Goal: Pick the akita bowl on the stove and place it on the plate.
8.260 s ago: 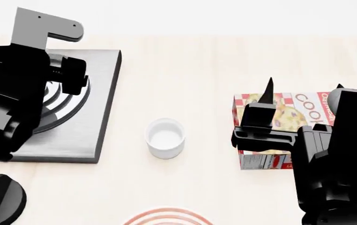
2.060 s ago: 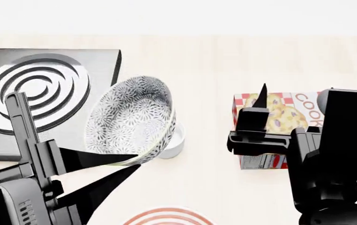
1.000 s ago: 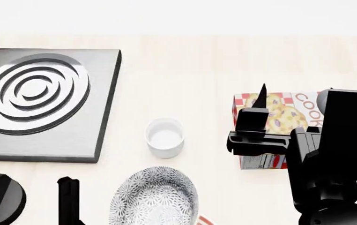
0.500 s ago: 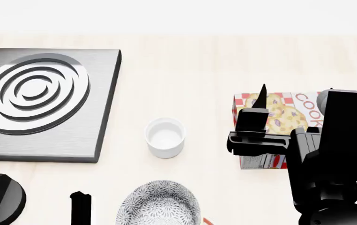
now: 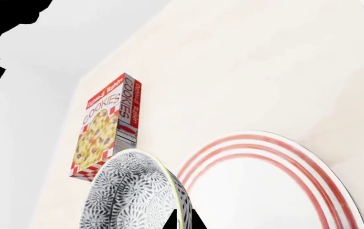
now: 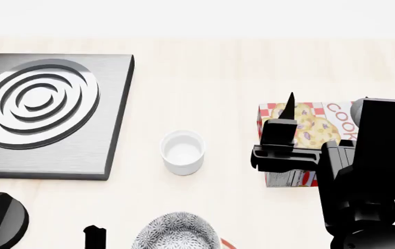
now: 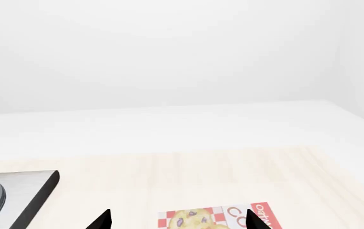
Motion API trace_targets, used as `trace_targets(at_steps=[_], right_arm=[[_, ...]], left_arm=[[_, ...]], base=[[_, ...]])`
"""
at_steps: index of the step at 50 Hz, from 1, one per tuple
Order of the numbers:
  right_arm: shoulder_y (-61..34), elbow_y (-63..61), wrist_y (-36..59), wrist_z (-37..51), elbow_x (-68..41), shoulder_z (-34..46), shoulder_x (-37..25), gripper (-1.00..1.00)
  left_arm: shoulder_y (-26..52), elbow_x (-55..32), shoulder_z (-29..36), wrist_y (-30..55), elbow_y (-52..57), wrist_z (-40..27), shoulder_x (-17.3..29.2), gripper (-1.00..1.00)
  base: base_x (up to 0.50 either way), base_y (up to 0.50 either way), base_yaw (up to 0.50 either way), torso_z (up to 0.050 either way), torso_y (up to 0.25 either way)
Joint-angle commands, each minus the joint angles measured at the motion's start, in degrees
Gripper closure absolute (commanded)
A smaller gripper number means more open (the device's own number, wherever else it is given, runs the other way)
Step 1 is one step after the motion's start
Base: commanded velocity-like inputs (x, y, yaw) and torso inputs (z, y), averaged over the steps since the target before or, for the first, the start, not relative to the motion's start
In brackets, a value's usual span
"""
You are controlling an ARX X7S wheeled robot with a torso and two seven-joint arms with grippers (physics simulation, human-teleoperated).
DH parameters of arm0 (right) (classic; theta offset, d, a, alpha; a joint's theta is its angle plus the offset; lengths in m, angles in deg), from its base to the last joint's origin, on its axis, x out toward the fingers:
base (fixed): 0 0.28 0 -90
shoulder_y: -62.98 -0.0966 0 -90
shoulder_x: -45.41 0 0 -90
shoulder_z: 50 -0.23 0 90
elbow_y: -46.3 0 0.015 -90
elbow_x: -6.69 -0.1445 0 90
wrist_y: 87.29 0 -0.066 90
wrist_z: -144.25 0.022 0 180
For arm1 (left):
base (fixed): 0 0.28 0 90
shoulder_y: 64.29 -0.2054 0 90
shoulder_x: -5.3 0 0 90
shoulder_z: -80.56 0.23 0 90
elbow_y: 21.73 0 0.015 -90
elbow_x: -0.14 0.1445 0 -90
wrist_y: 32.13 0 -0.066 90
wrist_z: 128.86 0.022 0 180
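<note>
The pale wood-grain tabletop [image 6: 211, 78] is the biggest thing here, smooth and matte. On it sits the stove [image 6: 48, 116], a flat square brushed-grey slab with raised concentric burner rings, and its round black knob [image 6: 0, 220] shows near the head view's lower left corner. The plate [image 5: 277, 186] is a wide glossy white disc with thin red rings round the rim. A flat cardboard cookies box [image 6: 301, 142] lies over by the right arm. The akita bowl [image 5: 134, 195], deep and round with a dense black-and-white floral pattern outside, is tilted on edge just beside the plate's rim, apparently overlapping it, well clear of the stove. A small plain white cup [image 6: 182, 152] stands between stove and box. Left hand [image 5: 183, 220] is pinching the bowl's rim. Right hand [image 7: 178, 219] has its pointy black fingers spread wide, holding nothing.
</note>
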Motion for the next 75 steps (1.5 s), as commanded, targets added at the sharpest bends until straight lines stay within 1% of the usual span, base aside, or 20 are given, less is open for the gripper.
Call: trace_targets(at_steps=[1, 27, 35, 75], right_arm=[[0.05, 0.07, -0.19, 0.16, -0.24, 0.11, -0.15, -1.00], [0.24, 0.62, -1.18, 0.23, -0.30, 0.62, -0.53, -1.00], [0.24, 0.67, -1.27, 0.36, -0.48, 0.68, -0.62, -1.00], [0.18, 0.56, -1.43, 1.17, -1.51, 0.91, -1.09, -1.00]], left_arm=[[-1.33, 1.94, 0.88, -0.13, -0.23, -1.53, -0.39, 1.00], [-4.28, 3.77, 3.30, -1.52, -2.78, -3.14, -0.32, 1.00], [-4.61, 2.93, 2.62, -1.04, -2.75, -3.58, -0.74, 1.00], [-8.18, 3.95, 4.21, -3.07, -7.06, -5.84, -1.85, 1.00]], base=[[0.00, 0.00, 0.00, 0.000, 0.000], [0.00, 0.00, 0.00, 0.001, 0.000], [0.00, 0.00, 0.00, 0.000, 0.001], [0.00, 0.00, 0.00, 0.000, 0.000]])
